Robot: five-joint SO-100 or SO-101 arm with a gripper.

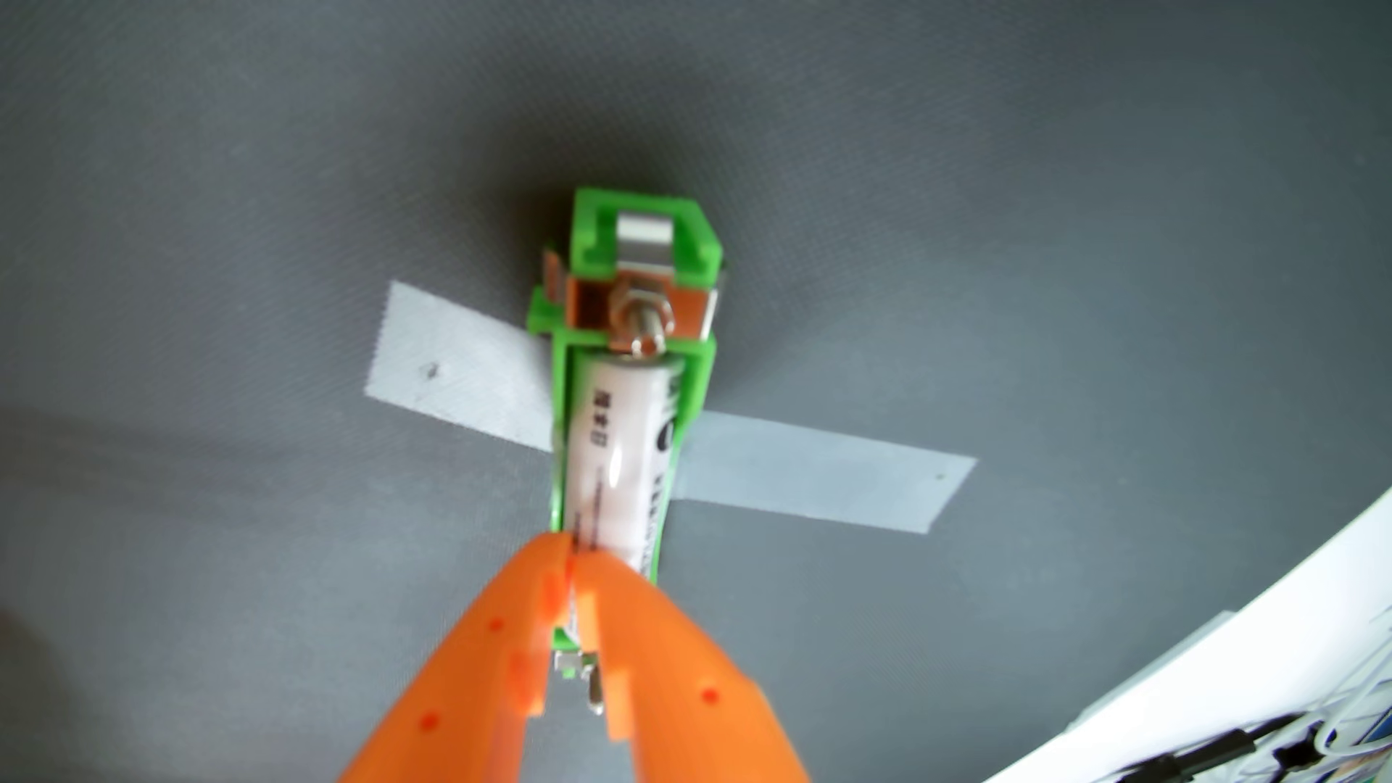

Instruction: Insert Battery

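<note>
The battery lies in the green holder, pointing straight away from the gripper. The gripper is almost closed, its tips at the battery's near end.

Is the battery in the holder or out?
In: the battery lies between the green holder walls, far end at the contact.

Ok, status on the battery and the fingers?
Gripper nearly closed, tips at battery's near end. Battery lying in green holder, taped to mat. Nothing in the way.
</note>
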